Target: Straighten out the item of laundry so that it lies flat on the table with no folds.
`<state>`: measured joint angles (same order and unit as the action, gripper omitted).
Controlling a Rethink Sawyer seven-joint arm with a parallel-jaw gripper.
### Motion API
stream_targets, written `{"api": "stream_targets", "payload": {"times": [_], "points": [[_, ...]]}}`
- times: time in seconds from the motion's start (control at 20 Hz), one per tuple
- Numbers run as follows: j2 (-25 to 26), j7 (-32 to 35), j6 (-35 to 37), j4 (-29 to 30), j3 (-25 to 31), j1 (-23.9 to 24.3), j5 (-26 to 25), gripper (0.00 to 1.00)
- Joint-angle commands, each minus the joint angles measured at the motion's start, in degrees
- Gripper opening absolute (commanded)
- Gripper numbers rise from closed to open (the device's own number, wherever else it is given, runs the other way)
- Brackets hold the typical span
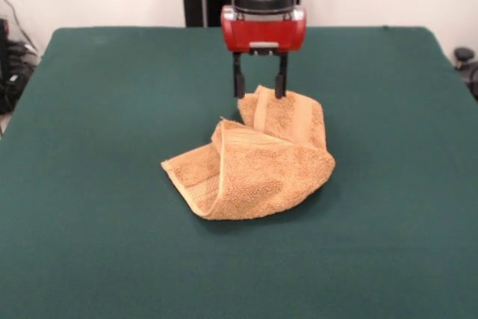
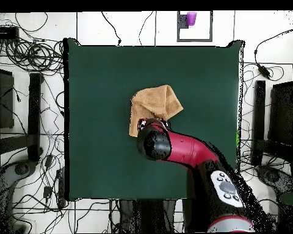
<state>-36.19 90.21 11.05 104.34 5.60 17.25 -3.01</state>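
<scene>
The arm [image 2: 173, 146] hides the towel's [image 2: 155, 103] near edge overhead.

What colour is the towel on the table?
Orange-tan towel with paler woven bands; clearest in the front view.

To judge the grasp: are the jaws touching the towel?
Touching: the front view shows the gripper with jaws straddling the towel's raised far edge.

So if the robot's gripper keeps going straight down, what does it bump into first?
Most likely the towel. The gripper points straight down with its fingers apart, over the towel's raised far fold. It looks very close already, though the front view cannot show whether the tips touch it yet. The green table lies beneath.
</scene>
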Motion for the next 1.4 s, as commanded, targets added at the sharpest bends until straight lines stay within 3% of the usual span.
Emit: {"api": "stream_targets", "payload": {"times": [0.05, 0.35, 0.6, 0.85, 1.4], "points": [[8.61, 5.4, 11.09, -15.01, 2.68, -3.45, 2.95, 1.0], [14.32, 5.57, 11.97, -23.38, 2.18, -4.52, 2.1, 1.0], [19.77, 4.08, 11.83, -28.33, 5.01, -2.2, 2.17, 1.0], [23.26, 3.37, 7.8, -28.65, 7.2, 0.07, 0.71, 1.0], [20.94, -2.44, 10.7, -23.6, 9.39, 3.89, -4.2, 1.0]]}}
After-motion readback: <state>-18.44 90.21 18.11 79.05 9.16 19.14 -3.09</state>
